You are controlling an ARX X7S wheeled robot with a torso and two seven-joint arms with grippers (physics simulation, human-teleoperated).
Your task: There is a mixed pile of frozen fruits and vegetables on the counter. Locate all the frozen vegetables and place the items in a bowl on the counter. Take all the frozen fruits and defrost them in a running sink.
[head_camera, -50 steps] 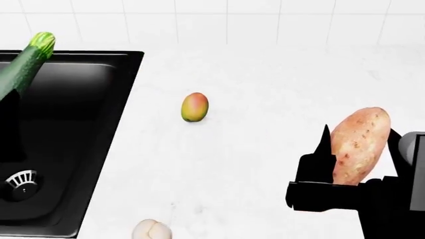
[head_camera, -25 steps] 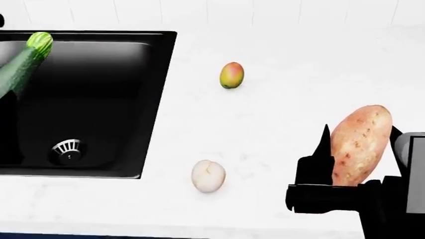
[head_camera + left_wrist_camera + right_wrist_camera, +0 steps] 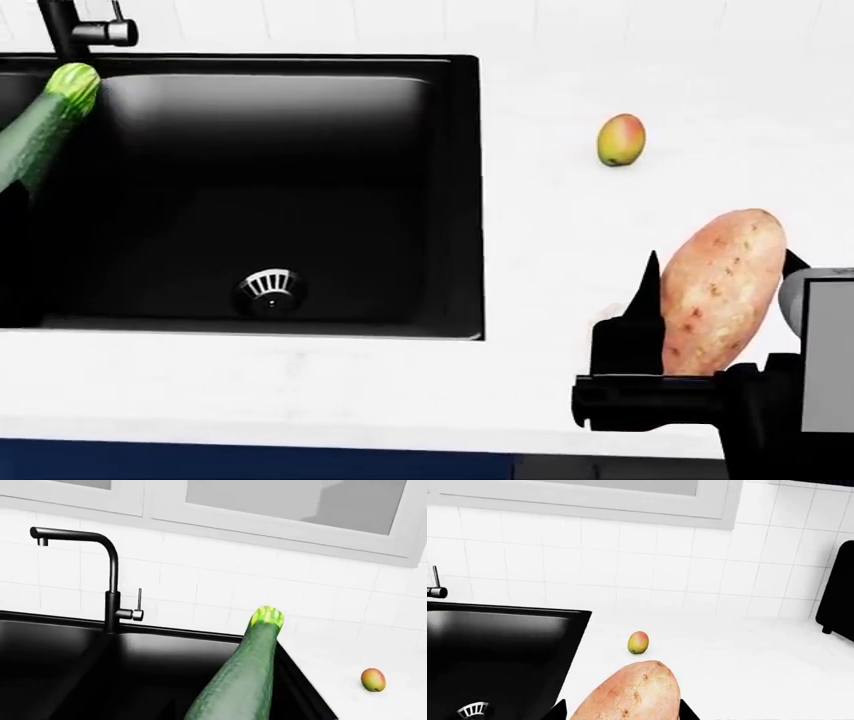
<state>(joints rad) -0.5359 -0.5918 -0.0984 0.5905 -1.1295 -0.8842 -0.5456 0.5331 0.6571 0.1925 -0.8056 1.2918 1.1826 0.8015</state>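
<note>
The long green zucchini (image 3: 40,125) hangs tilted over the black sink (image 3: 461,200), pale tip up. My left gripper is shut on its lower end, which is out of sight at the head view's left edge. The left wrist view shows the zucchini (image 3: 243,680) rising from below. My right gripper (image 3: 725,265) is shut on the speckled sweet potato (image 3: 721,290), held upright above the white counter (image 3: 561,260); its fingers (image 3: 684,709) flank the sweet potato (image 3: 630,692). The small mango (image 3: 621,140) lies on the counter right of the sink. The bowl is out of view.
A tall black faucet (image 3: 110,580) with a thin lever stands behind the sink. A silver drain strainer (image 3: 270,290) sits in the near basin. A black appliance (image 3: 837,595) stands at the counter's far right. The counter's front edge (image 3: 267,420) tops dark blue fronts.
The head view has swung left: sink, mango and counter have slid right in it. The pale round thing near the front edge is now mostly hidden by my right gripper. Both grippers keep their hold.
</note>
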